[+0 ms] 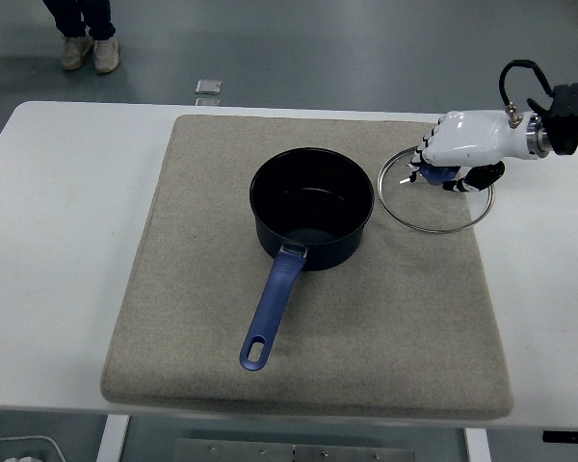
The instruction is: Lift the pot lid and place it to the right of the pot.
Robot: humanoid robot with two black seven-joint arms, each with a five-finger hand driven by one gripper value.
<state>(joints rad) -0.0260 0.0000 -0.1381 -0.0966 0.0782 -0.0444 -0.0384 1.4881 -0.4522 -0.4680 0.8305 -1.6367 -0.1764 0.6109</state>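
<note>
Glass pot lid [435, 192], likely light, slick, fragile; right hand [459, 149] clamps its blue knob [441, 174], 3 o'clock of saucepan [311, 207].

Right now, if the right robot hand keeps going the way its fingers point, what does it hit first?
Probably the pot. The right robot hand, gripping the glass lid by its knob, points leftward across the mat; nothing lies between. Height is unclear, so it might pass above the rim.

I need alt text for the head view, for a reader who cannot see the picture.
A white robot hand from the right holds a glass pot lid by its knob, low over a beige mat, just right of an open dark pot whose blue handle points toward the near edge. The mat lies on a white table.
</note>
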